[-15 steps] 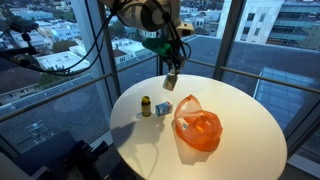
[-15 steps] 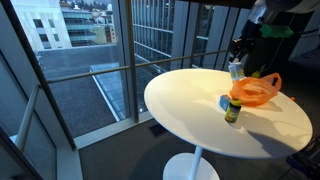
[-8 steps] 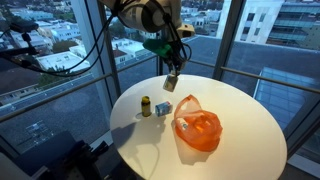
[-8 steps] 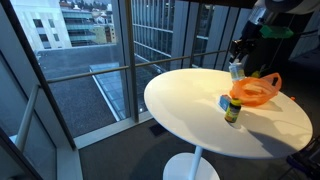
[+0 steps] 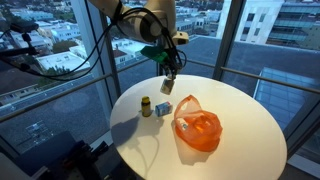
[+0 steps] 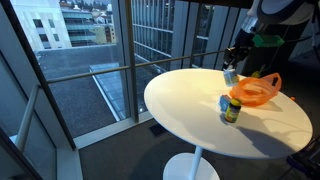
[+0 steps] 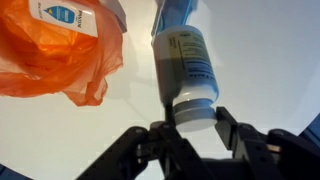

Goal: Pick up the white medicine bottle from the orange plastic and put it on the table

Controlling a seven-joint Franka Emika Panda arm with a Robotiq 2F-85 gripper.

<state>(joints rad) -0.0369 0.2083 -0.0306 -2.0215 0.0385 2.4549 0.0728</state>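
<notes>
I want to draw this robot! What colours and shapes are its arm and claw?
The arm is whitish-grey with chunky rounded joints, a green piece near the wrist, and dark cables looping off it. The claw is black, with two blocky fingers.

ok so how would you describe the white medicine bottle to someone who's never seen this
Find the round white table by the windows, then the robot's end effector above it. The white medicine bottle hangs there, gripped at its cap; unlike the small yellow-capped bottle and the orange plastic bag, it is off the tabletop.
</notes>
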